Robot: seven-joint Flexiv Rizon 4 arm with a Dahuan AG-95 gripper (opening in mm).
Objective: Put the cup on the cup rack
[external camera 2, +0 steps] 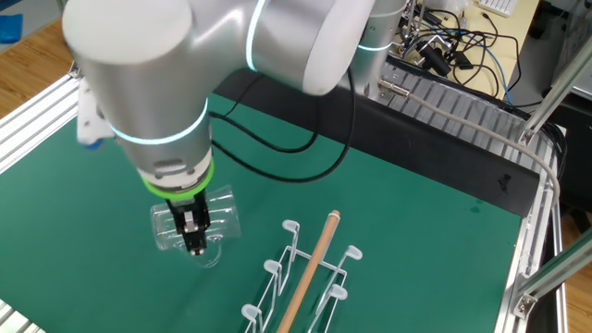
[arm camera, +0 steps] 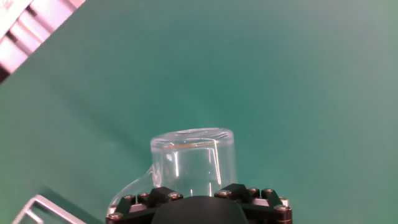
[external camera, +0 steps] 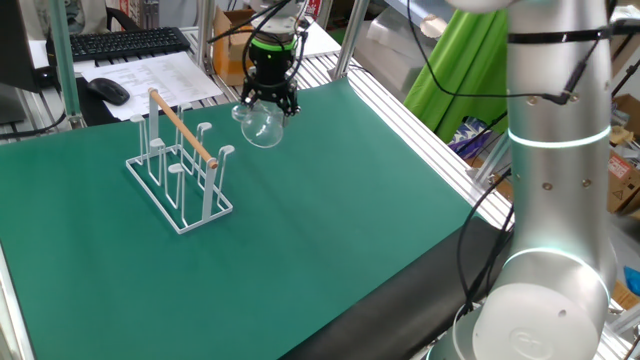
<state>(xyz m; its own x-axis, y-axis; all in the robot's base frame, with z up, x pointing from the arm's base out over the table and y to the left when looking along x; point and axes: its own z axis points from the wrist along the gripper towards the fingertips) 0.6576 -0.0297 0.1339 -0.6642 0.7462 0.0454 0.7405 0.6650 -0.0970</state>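
The cup (external camera: 262,128), a small clear glass mug, hangs in the air above the green mat, lying sideways. My gripper (external camera: 268,103) is shut on it from above. In the other fixed view the cup (external camera 2: 222,220) sits between the black fingers of the gripper (external camera 2: 194,242), left of the cup rack (external camera 2: 310,268). The cup rack (external camera: 180,160) is white wire with upright pegs and a wooden rod on top, and stands left of the cup, apart from it. The hand view shows the cup (arm camera: 193,158) reaching out beyond the gripper (arm camera: 196,190), its handle at lower left, with a corner of the rack (arm camera: 37,208) below.
A keyboard (external camera: 120,42), a mouse (external camera: 108,90) and papers lie beyond the mat's far left edge. Aluminium rails (external camera: 400,100) border the mat. The arm's large base (external camera: 555,200) stands at the right. Cables (external camera 2: 444,46) lie behind the table.
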